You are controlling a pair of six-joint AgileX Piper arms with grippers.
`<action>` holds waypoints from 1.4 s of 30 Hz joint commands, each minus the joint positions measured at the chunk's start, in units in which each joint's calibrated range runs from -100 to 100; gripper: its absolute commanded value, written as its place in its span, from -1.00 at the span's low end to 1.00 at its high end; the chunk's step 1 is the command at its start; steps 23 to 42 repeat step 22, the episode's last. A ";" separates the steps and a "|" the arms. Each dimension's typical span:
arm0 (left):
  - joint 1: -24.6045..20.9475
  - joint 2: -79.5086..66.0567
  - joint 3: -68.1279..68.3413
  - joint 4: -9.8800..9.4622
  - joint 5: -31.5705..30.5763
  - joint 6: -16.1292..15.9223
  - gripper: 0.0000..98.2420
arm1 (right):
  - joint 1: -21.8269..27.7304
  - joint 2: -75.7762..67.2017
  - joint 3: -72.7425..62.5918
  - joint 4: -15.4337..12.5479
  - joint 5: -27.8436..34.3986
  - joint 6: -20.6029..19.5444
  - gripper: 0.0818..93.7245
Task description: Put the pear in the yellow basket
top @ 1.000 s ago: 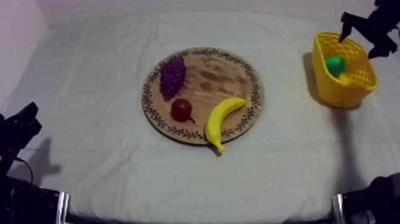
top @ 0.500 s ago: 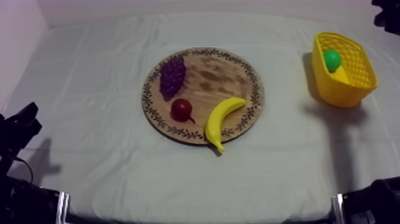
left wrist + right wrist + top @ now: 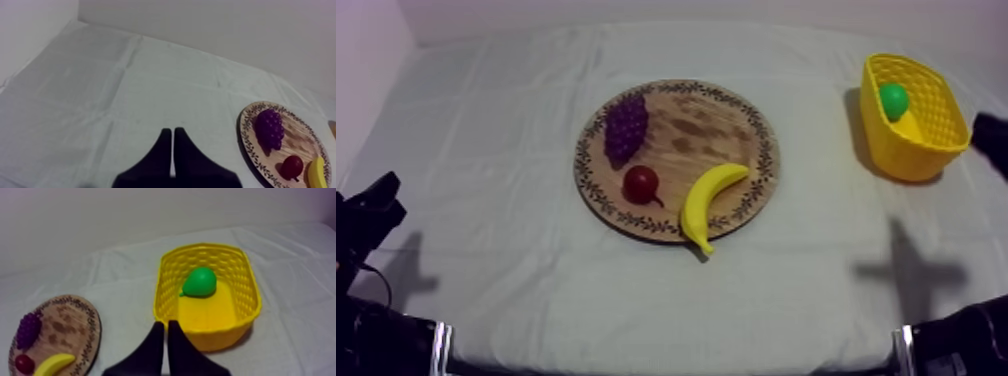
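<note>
pear (image 3: 200,282) in basket (image 3: 169,295) looks light, stiff, slick, best pinched across its belly; left end effector (image 3: 173,131) and right end effector (image 3: 165,324) closed, empty.

My table (image 3: 816,300) is covered to its edges by a grey-white cloth (image 3: 100,90), lightly creased along fold lines. A plain pale wall (image 3: 225,30) stands behind the far edge and a side wall (image 3: 366,50) at my left. Light is soft and even, with faint shadows (image 3: 916,270) on the cloth.
</note>
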State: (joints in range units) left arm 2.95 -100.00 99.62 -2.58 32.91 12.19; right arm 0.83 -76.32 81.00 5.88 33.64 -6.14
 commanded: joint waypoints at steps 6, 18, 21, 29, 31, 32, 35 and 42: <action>-0.02 0.00 0.05 0.02 -0.01 -0.01 -1.00 | 1.18 -11.61 17.64 -0.91 -2.66 -0.10 -0.99; -0.02 0.00 0.05 0.02 -0.01 -0.01 -1.00 | 5.95 -18.94 18.89 -6.71 2.15 15.74 -0.99; -0.02 0.00 0.05 0.02 -0.01 -0.02 -1.00 | 6.15 -19.27 18.89 -6.82 2.64 17.69 -0.99; -0.02 0.00 0.05 0.02 -0.01 -0.02 -1.00 | 6.17 -19.32 18.89 -6.84 2.71 17.88 -0.99; -0.02 0.00 0.05 0.02 -0.01 -0.02 -1.00 | 6.17 -19.32 18.89 -6.84 2.71 17.88 -0.99; -0.02 0.00 0.05 0.02 -0.01 -0.02 -1.00 | 6.17 -19.32 18.89 -6.84 2.71 17.88 -0.99; -0.02 0.00 0.05 0.02 -0.01 -0.02 -1.00 | 6.17 -19.32 18.89 -6.84 2.71 17.88 -0.99; -0.02 0.00 0.05 0.02 -0.01 -0.02 -1.00 | 6.17 -19.32 18.89 -6.84 2.71 17.88 -0.99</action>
